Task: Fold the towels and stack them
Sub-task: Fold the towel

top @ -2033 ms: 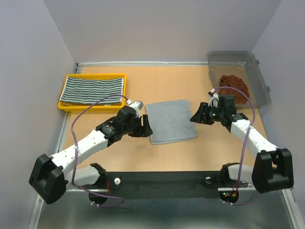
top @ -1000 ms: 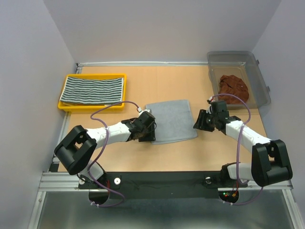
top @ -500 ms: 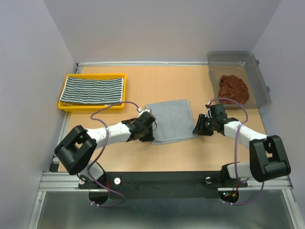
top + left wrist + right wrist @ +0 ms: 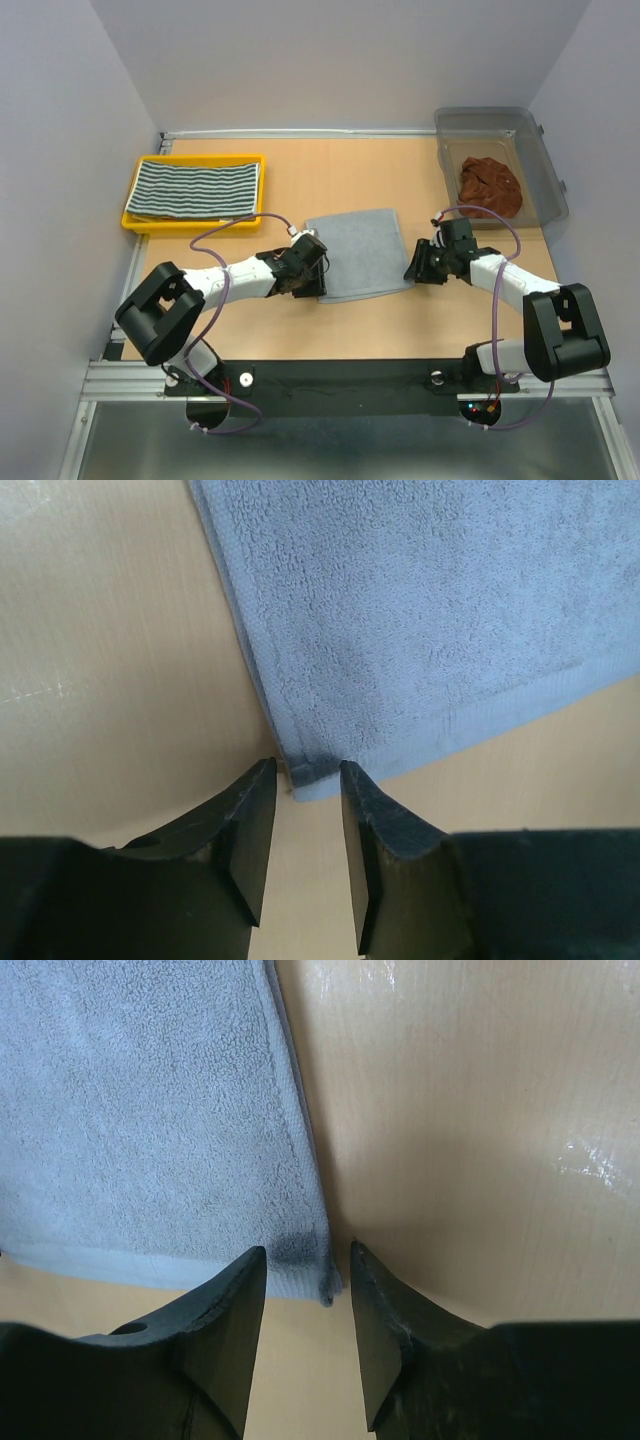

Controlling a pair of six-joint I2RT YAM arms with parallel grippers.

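- On the tan table point(image 4: 340, 170), a yellow tray point(image 4: 128, 215) sits far left and a clear plastic bin point(image 4: 545, 150) far right; neither stands between the arms and the middle cloth.
- Three towels show. One black-white striped towel point(image 4: 195, 188) lies flat in the tray. One rust-brown towel point(image 4: 490, 185) is crumpled in the bin. One grey towel point(image 4: 358, 253) lies folded in half, flat mid-table, slightly skewed.
- Two arms reach in from the near edge, each with a purple cable looping over it.
- Left gripper point(image 4: 307, 780) is low at the grey towel's near-left corner. Its fingers are slightly parted, with the corner tip lying between them, flat on the wood.
- Right gripper point(image 4: 308, 1272) is low at the near-right corner. It is likewise slightly parted around the corner tip, and the cloth is not lifted.
- Bare wood shows beyond the grey towel's far edge, between tray and bin, and as a strip along its near edge. The side walls stand close by the tray and the bin.
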